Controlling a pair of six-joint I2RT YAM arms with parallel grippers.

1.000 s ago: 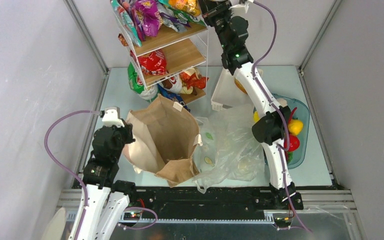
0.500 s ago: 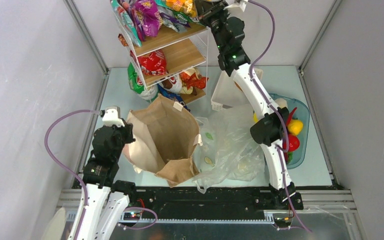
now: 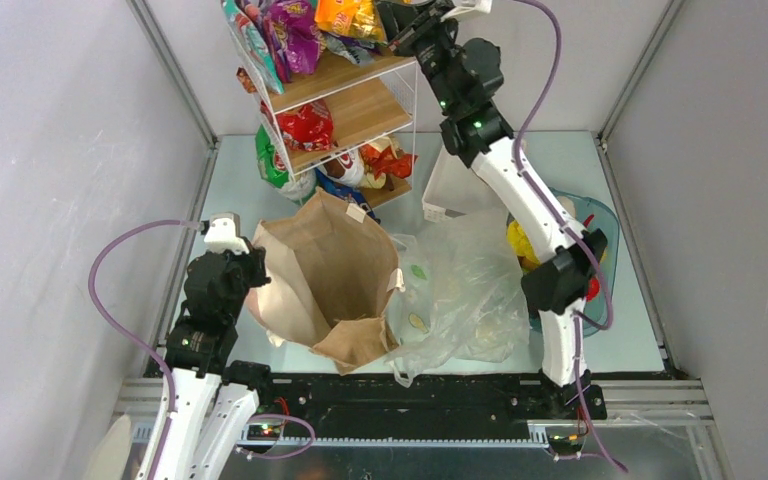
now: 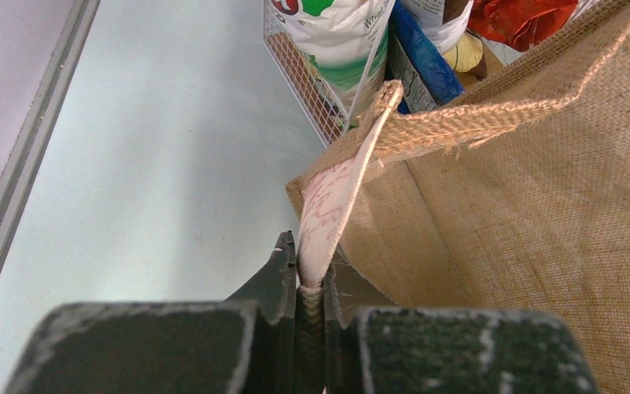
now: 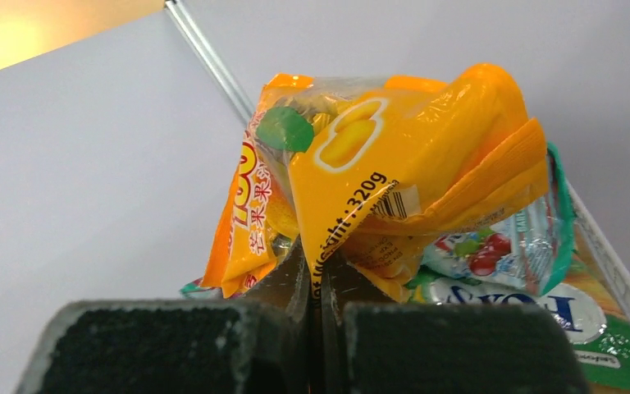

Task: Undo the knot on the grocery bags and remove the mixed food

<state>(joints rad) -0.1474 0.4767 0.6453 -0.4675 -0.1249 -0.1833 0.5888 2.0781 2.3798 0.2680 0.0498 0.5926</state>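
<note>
1. Left tool (image 4: 312, 289): jaws closed tight on the pale inner rim strip of the brown bag (image 3: 325, 280), at the bag's left edge.
2. The brown bag stands on the desk (image 3: 230, 190), left of centre, with its mouth gaping upward. It is just in front of the shelf rack (image 3: 350, 95). The weave looks coarse in the left wrist view.
3. Right tool (image 5: 315, 275): jaws pinched shut on a lower corner of an orange snack packet (image 5: 402, 180) printed "320g".
4. The right arm is stretched high. Its tool is at the rack's top shelf, and the orange packet lies against other packets there.
5. Clear plastic bag (image 3: 465, 290): crumpled flat on the desk, touching the brown bag's right side. It lies between that bag and the blue tub (image 3: 608, 240).
6. Yellow fruit (image 3: 520, 245) shows in the tub, partly hidden by the right arm.
7. White basket (image 3: 445, 190): behind the plastic bag, right of the rack.
</note>
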